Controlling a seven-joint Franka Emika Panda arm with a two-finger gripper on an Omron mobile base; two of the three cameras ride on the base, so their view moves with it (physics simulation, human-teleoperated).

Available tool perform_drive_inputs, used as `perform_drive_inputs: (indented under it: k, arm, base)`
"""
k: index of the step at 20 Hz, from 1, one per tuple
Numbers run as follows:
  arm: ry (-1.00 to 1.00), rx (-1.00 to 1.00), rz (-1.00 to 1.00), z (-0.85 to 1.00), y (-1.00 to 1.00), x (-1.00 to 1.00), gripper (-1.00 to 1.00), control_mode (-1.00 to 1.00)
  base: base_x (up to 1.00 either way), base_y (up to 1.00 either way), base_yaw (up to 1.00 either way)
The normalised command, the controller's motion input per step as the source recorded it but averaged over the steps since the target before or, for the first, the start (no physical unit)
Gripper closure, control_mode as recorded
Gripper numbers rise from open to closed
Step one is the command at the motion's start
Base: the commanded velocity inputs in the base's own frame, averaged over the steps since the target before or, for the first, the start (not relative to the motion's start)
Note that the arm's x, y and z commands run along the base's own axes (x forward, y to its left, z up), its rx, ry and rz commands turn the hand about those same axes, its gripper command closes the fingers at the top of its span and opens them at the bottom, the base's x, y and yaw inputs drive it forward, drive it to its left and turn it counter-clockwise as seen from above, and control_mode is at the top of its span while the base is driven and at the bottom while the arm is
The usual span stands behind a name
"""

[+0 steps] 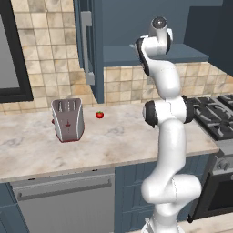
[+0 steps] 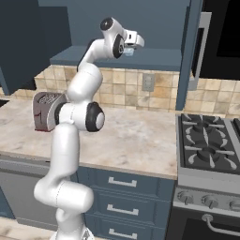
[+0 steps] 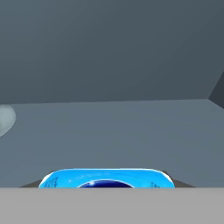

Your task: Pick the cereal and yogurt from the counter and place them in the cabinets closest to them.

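My gripper (image 2: 131,50) is raised into the open cabinets, just above the blue shelf (image 2: 159,58), and is shut on the yogurt (image 2: 129,52), a tiny light-blue and white cup. In the hand view the yogurt (image 3: 106,178) lies between my fingertips, its bright blue top facing the camera, with the shelf floor (image 3: 122,135) and the cabinet's grey back wall beyond it. The counter (image 1: 118,136) lies well below the hand. The cereal is out of view.
The cabinet door (image 1: 88,45) stands open to the left of the shelf. A toaster (image 1: 67,119) and a small red tomato (image 1: 99,114) sit on the counter. A gas stove (image 2: 211,140) borders the counter on the right. A pale rounded shape (image 3: 4,119) sits at the shelf's left edge.
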Motion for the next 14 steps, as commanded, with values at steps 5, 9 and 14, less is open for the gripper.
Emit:
perform_drive_inputs:
  k: [5,9,14]
  arm:
    - [0.00,0.00,0.00,0.00,0.00,0.00,1.00,-1.00]
    - [0.01,0.01,0.00,0.00,0.00,0.00,1.00,-1.00]
    - [0.06,0.04,0.00,0.00,-0.01,0.00,1.00,-1.00]
  base:
    - [0.00,0.00,0.00]
    - [0.00,0.00,0.00]
    - [0.00,0.00,0.00]
